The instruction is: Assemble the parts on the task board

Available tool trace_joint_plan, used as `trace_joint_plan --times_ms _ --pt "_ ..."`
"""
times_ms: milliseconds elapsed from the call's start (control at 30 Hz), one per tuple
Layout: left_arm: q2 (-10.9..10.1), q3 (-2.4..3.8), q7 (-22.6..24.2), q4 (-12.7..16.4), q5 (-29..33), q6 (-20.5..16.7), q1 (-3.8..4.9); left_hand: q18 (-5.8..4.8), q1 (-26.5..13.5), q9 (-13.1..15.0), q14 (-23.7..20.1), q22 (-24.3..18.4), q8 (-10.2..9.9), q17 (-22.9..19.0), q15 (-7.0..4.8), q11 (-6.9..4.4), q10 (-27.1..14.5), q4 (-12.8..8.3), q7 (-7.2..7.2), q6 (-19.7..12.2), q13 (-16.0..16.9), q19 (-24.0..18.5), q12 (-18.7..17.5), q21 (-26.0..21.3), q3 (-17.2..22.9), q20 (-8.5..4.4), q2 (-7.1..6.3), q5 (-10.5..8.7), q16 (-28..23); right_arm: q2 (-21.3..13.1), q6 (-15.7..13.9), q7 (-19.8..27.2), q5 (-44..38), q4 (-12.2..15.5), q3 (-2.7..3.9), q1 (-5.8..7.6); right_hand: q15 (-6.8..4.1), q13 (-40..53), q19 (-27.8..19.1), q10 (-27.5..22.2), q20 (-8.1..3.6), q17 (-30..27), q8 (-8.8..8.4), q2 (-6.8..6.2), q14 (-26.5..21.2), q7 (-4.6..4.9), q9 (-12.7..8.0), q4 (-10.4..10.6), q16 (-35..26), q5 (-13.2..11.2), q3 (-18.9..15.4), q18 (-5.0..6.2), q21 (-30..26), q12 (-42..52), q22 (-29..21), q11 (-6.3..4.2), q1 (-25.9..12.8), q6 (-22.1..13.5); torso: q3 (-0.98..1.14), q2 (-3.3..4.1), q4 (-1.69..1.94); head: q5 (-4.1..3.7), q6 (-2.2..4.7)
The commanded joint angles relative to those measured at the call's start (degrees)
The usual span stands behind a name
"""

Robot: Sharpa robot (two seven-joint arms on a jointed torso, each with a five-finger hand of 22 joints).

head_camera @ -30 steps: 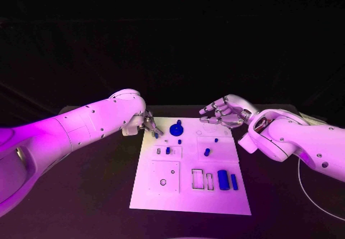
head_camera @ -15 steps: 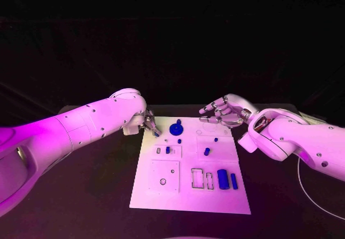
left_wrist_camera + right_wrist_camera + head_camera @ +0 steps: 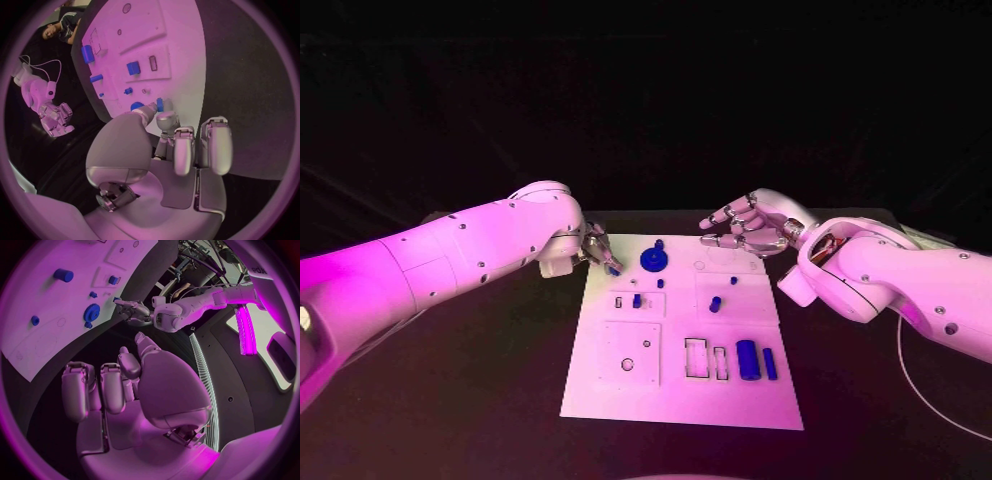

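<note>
- Task board (image 3: 678, 400): white plate lying flat on the black counter (image 3: 473, 400), between the two arms
- Blue gear (image 3: 653, 261): stands near the board's far edge, the nearest board part to the left robot hand; also seen from the right wrist (image 3: 91, 312)
- Small blue pegs (image 3: 638, 300): stand in the board's middle band, on the near side of the gear; a further peg (image 3: 715, 305) stands toward the board's right side
- Two long blue blocks (image 3: 747, 360): lie side by side near the board's near right corner, next to two framed slots (image 3: 695, 359)
- Left robot hand (image 3: 596, 248): at the board's far left corner, thumb and a fingertip pinched together on a small blue part (image 3: 613, 270); from the left wrist the part (image 3: 160, 104) shows just above the fingertips (image 3: 166, 120), over the board's edge
- Right robot hand (image 3: 744, 230): raised beyond the board's far right corner, apart from it, fingers curled inward with nothing in them; the right wrist view shows the curled fingers (image 3: 94, 387) clear of the board (image 3: 37, 347)
</note>
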Motion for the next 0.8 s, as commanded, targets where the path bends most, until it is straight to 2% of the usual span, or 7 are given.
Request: trace_joint_plan --times_ms 33,133,200,333,500,600,800 --pt "-2.1 -0.06 2.08 3.93 3.11 -5.3 -0.08 -0.22 -1.03 0.19 5.93 10.86 0.43 15.08 -0.01 -0.06 0.66 -8.44 -0.33 0.16 0.33 3.43 0.59 0.18 9.22 0.07 -0.35 0.41 0.17 0.05 1.25 -0.08 -0.33 -0.05 -0.03 -0.07 0.35 0.07 -0.2 -0.39 -0.02 2.82 0.25 0.59 3.25 0.06 0.06 -0.09 -0.21 0.2 -0.11 0.47 -0.3 0.15 2.39 0.09 0.12 -0.07 0.08 -0.09 0.12 0.23 -0.03" --pt "-4.16 -0.23 2.98 7.25 3.35 -7.14 -0.65 -0.29 -1.75 0.29 5.93 11.07 0.7 15.08 -0.07 -0.14 0.98 -8.92 -0.42 0.32 0.63 3.57 0.93 0.43 10.32 -0.01 -0.83 0.83 0.17 0.04 1.33 -0.1 -0.33 -0.08 -0.06 -0.1 0.35 0.09 -0.19 -0.38 -0.02 2.79 0.26 0.57 3.24 0.06 0.06 -0.11 -0.24 0.23 -0.13 0.46 -0.3 0.18 2.4 0.09 0.15 -0.06 0.1 -0.18 0.26 0.36 -0.19" --pt "-5.6 -0.39 3.69 9.53 3.3 -8.45 -1.38 -0.31 -1.94 0.31 5.93 11.13 0.77 15.08 -0.09 -0.17 1.07 -9.05 -0.44 0.37 0.71 3.6 1.02 0.5 10.6 -0.03 -0.97 0.94 0.17 0.0 1.38 -0.13 -0.33 -0.07 -0.08 -0.12 0.35 0.09 -0.19 -0.38 -0.02 2.79 0.26 0.57 3.24 0.06 0.06 -0.11 -0.24 0.23 -0.13 0.46 -0.3 0.18 2.4 0.09 0.15 -0.06 0.09 -0.24 0.38 0.35 -0.3" --pt "-7.18 -0.58 4.43 12.1 1.96 -9.74 -2.59 -0.34 -2.32 0.36 5.93 11.24 0.94 15.08 -0.14 -0.24 1.25 -9.42 -0.5 0.5 0.78 3.67 1.13 0.62 11.24 -0.09 -1.33 1.12 0.17 -0.07 1.46 -0.17 -0.33 -0.07 -0.1 -0.15 0.35 0.09 -0.19 -0.38 -0.02 2.79 0.26 0.57 3.24 0.06 0.06 -0.11 -0.24 0.23 -0.13 0.46 -0.3 0.18 2.4 0.09 0.15 -0.06 0.0 -0.28 0.55 0.24 -0.43" --pt "-8.23 -0.72 4.61 13.37 -0.08 -9.51 -3.95 -0.35 -2.49 0.37 5.93 11.26 1.01 15.08 -0.18 -0.29 1.31 -9.7 -0.55 0.6 0.72 3.68 1.09 0.64 11.59 -0.13 -1.59 1.17 0.17 -0.04 1.6 -0.17 -0.33 -0.09 -0.12 -0.21 0.35 0.09 -0.19 -0.38 -0.02 2.79 0.26 0.57 3.24 0.06 0.06 -0.11 -0.24 0.23 -0.13 0.46 -0.3 0.18 2.4 0.09 0.15 -0.06 0.04 -0.26 0.33 0.48 -0.49" --pt "-8.62 -0.74 4.49 13.88 -0.74 -8.8 -4.32 -0.35 -2.53 0.36 5.93 11.26 1.03 15.08 -0.19 -0.31 1.38 -9.83 -0.57 0.64 0.79 3.68 1.16 0.62 11.73 -0.14 -1.7 1.18 0.17 -0.04 1.65 -0.17 -0.33 -0.13 -0.14 -0.26 0.35 0.09 -0.19 -0.38 -0.02 2.79 0.26 0.57 3.24 0.06 0.06 -0.11 -0.24 0.23 -0.13 0.46 -0.3 0.18 2.4 0.09 0.15 -0.06 -0.02 -0.17 0.24 0.51 -0.56" --pt "-8.58 -0.76 4.1 14.4 -2.14 -8.28 -4.73 -0.36 -2.62 0.35 5.93 11.31 1.07 15.08 -0.21 -0.34 1.49 -10.08 -0.6 0.74 0.88 3.7 1.25 0.67 12.0 -0.16 -1.9 1.19 0.17 0.01 1.67 -0.14 -0.33 -0.15 -0.15 -0.37 0.35 0.09 -0.19 -0.38 -0.02 2.79 0.26 0.57 3.24 0.06 0.06 -0.11 -0.24 0.23 -0.13 0.46 -0.3 0.18 2.4 0.09 0.15 -0.06 0.07 -0.19 0.38 0.53 -0.79"
